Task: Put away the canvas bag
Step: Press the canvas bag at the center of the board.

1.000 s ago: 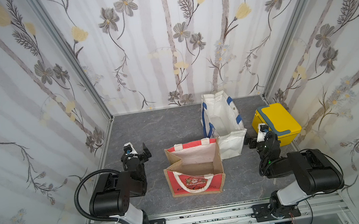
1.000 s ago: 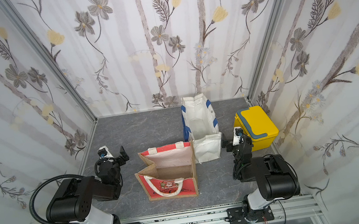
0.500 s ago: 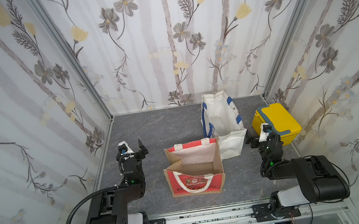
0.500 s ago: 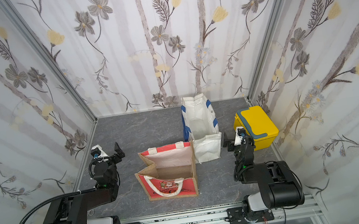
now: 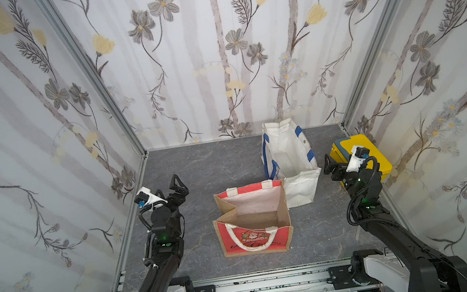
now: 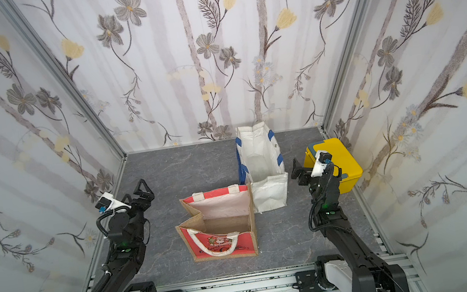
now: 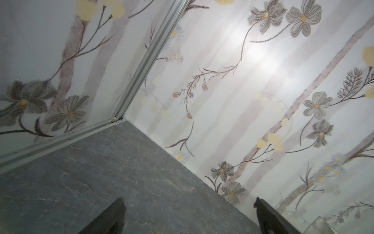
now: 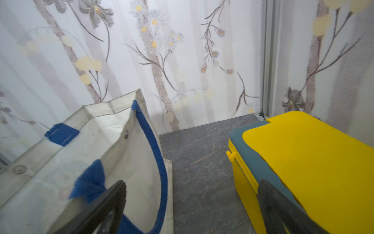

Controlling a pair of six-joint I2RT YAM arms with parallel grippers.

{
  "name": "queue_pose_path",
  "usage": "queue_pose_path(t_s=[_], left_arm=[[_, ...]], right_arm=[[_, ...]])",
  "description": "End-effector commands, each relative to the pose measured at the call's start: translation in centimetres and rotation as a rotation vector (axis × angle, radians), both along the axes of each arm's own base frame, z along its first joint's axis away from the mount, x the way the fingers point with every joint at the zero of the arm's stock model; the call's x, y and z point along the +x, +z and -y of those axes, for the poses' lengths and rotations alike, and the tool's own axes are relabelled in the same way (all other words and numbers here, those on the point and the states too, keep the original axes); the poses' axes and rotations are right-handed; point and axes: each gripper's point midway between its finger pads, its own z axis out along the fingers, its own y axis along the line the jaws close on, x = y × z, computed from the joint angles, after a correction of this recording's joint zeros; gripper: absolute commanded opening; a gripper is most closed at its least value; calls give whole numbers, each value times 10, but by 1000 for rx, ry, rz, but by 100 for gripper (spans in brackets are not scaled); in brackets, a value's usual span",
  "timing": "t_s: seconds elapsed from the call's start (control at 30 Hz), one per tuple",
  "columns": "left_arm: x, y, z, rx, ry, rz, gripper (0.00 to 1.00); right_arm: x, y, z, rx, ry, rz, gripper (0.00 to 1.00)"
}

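- My left end effector (image 5: 174, 190) is wide open and holds nothing. It hangs over the grey stone-look table (image 5: 197, 164) at about 9 o'clock, well apart from both bags.
- In my left wrist view I only see bare table, the flowered walls (image 7: 222, 81) and a corner of the white bag, so this arm is not aimed at a bag yet.
- My right end effector (image 5: 332, 168) is wide open too, and empty. It sits at about 3 o'clock, between the white canvas bag with blue handles (image 5: 288, 157) and the yellow plastic box with a grey-blue lid band (image 5: 363, 151).
- The white canvas bag is the thing I must put away. It stands at about 1 o'clock, near the back wall, with its mouth open and facing up.
- In my right wrist view the bag's blue handle (image 8: 159, 162) droops down its side, near one of my fingers (image 8: 105, 206). This arm is moving up; I think the handle and rim are easy to reach.
- The red and brown jute bag with white handles (image 5: 251, 218) stands open at about 6 o'clock. Its back corner is just beside the white bag. I cannot tell if they touch.
- The yellow box has its lid shut, so I guess the open jute bag is where the white bag could go. I am not sure.
- The white bag is soft and will flop. I think I need both arms to press it flat or fold it first.
- Nothing is grabbed yet, so the job is at its start.
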Motion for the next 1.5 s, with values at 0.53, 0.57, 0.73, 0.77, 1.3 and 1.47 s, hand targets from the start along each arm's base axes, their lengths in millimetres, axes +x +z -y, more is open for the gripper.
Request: queue_pose_path(t_s=[0.53, 0.57, 0.73, 0.77, 1.3, 1.47], left_arm=[[-15, -18, 87, -11, -463, -390, 100], [-17, -16, 91, 1, -484, -400, 99], [-31, -14, 107, 30, -565, -434, 97], [-34, -13, 110, 29, -580, -435, 96], [-85, 4, 144, 146, -788, -500, 86], [-91, 7, 150, 168, -816, -507, 85]], right_arm=[[-40, 54, -192, -180, 597, -189, 99], [-45, 51, -206, -199, 631, -202, 98], [-69, 51, -249, -302, 678, -235, 99], [-74, 51, -256, -320, 690, -240, 99], [-175, 8, -368, -548, 1003, -361, 95], [-185, -7, -387, -561, 1062, -344, 85]])
